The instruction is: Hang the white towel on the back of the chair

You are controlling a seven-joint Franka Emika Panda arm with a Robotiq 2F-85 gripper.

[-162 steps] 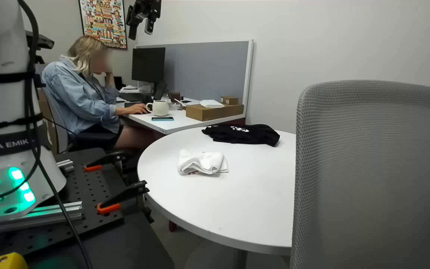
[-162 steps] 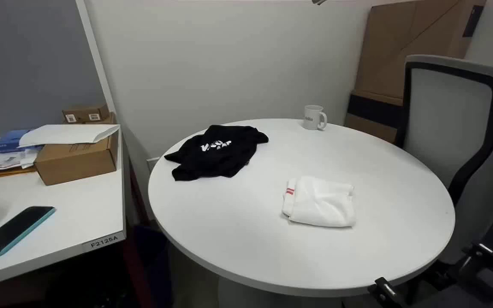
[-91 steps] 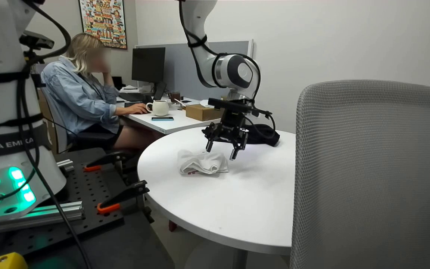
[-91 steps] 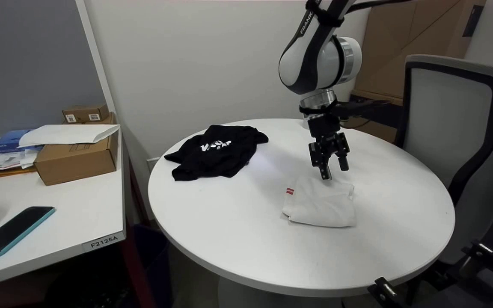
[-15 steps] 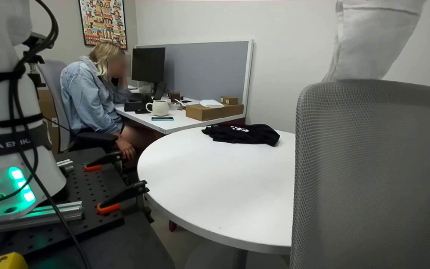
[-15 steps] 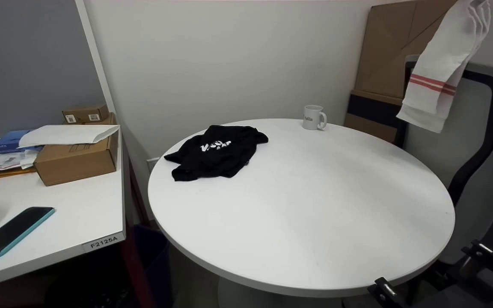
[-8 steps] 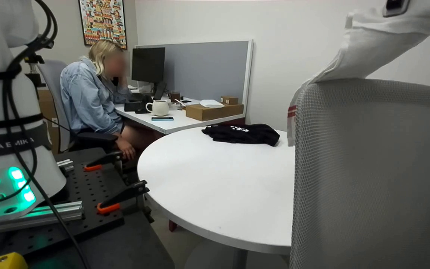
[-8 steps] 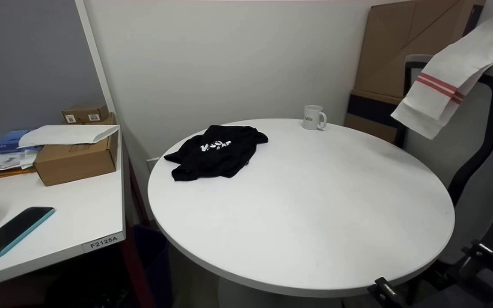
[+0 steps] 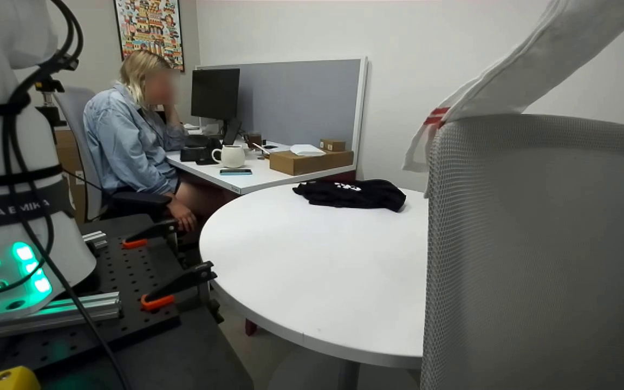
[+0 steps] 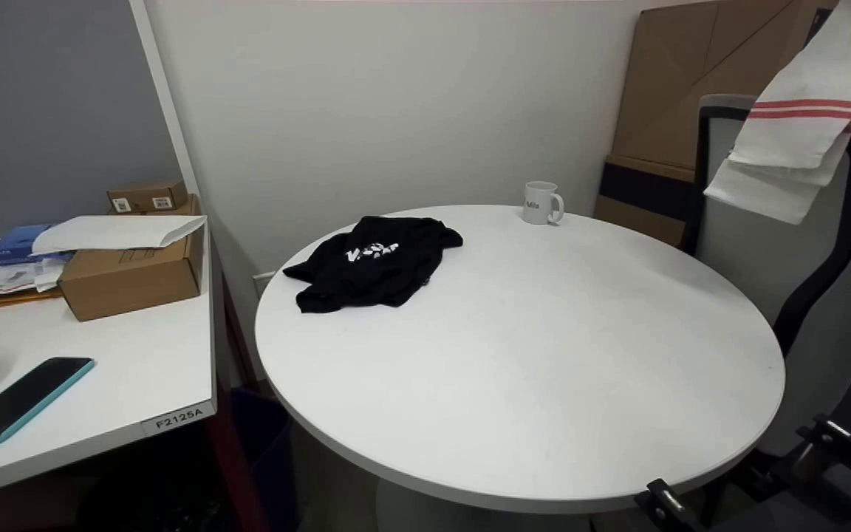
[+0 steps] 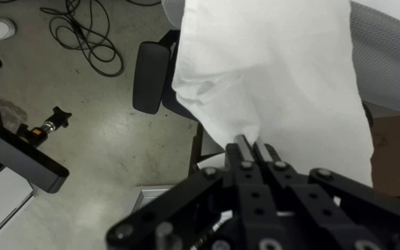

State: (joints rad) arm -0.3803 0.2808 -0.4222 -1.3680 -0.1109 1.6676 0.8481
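Note:
My gripper (image 11: 250, 139) is shut on the white towel (image 11: 276, 69), its fingertips pinching a gathered corner in the wrist view. Both exterior views leave the gripper out of frame. From the upper right, the towel (image 9: 556, 59) slants down across the top of the chair back (image 9: 545, 254). Its red-striped end (image 10: 802, 118) falls on the table side, in front of the mesh of the chair back (image 10: 758, 273). Whether the cloth rests firmly on the top edge, I cannot tell.
A black shirt (image 10: 377, 262) and a mug (image 10: 542, 203) are on the round white table (image 10: 529, 414). Someone (image 9: 128, 124) sits at the desk behind. Cardboard boxes (image 10: 699, 81) stand beyond the chair. Below the gripper, an armrest (image 11: 151, 76) shows.
Earlier the towel lay folded on the table under my open gripper; it was then gripped and lifted. Over the last second its held end moved away from the table, and the striped end rose lately.

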